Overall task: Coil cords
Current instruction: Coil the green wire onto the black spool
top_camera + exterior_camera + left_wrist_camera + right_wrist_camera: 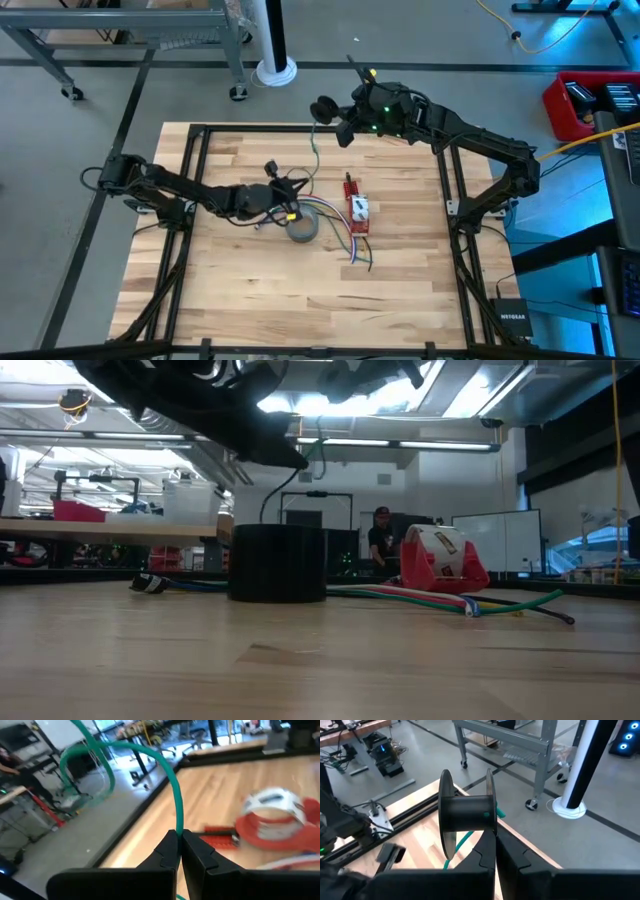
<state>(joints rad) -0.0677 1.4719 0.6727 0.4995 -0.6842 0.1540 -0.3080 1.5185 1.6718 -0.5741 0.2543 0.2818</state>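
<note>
A thin green cord (313, 150) runs from a black spool (323, 107), held high over the table's far edge, down to my left gripper (297, 203) above the table's middle. In the left wrist view the cord (172, 785) rises from my shut left gripper (178, 834) and loops. My right gripper (338, 118) is shut on the spool (467, 812). A stretch of the cord (462, 842) hangs below the spool. My left gripper pinches the green cord (178, 827) between its two fingertips, at one place along its length. The cord stands up out of the fingers, bends over in an arc and is clear of the table there. My right gripper pinches the rim of one spool flange (491, 826) between its two fingers. The spool is lifted clear, its axis about level, and the cord hangs slack below it.
A grey tape roll (303, 228) stands just nearer than my left gripper. Right of it is a red tape dispenser (358, 212) with several coloured cords (355, 250) under it. A black frame (200, 130) borders the tabletop. A person (381, 540) stands in the room beyond.
</note>
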